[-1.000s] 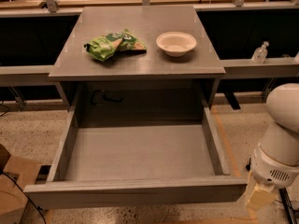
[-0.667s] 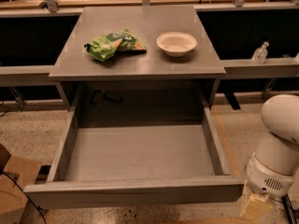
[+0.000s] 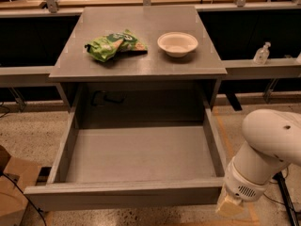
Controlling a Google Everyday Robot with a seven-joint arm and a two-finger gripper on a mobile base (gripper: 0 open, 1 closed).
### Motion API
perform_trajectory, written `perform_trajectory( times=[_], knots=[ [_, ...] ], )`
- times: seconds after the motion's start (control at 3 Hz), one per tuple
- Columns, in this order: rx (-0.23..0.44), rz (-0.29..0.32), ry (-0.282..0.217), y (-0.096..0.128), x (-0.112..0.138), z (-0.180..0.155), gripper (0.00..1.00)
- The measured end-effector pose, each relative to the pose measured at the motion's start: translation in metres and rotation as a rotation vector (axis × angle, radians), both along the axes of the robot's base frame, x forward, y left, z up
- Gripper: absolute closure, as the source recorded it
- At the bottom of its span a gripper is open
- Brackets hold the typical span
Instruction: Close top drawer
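The top drawer (image 3: 136,154) is pulled far out from under the grey tabletop (image 3: 141,55) and has a thin black object inside, at the back left. Its plain front panel (image 3: 122,195) runs along the bottom of the view. My white arm (image 3: 268,149) comes in from the lower right. My gripper (image 3: 230,205), a tan end piece, is low at the right end of the front panel, just outside the drawer's front right corner. I cannot tell whether it touches the panel.
A green chip bag (image 3: 114,44) and a white bowl (image 3: 177,44) lie on the tabletop. A cardboard box (image 3: 13,182) sits on the floor at the left. A small bottle (image 3: 261,53) stands on the right shelf. Dark cabinets flank the table.
My arm and gripper have moved left and slightly down, closer to the drawer's front right corner. The drawer has not moved.
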State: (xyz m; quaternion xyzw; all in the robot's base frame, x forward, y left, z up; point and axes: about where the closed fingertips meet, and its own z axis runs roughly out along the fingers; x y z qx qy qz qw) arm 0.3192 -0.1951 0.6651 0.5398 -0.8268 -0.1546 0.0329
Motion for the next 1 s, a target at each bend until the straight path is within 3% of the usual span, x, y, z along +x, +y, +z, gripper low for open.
perform_trajectory(
  times=[0.33, 0.67, 1.0],
  knots=[
    [-0.01, -0.025, -0.066, 0.003, 0.021, -0.012, 1.0],
    [-0.01, -0.025, -0.066, 0.003, 0.021, -0.012, 1.0],
    [0.032, 0.025, -0.182, 0.038, 0.06, 0.011, 1.0]
  ],
)
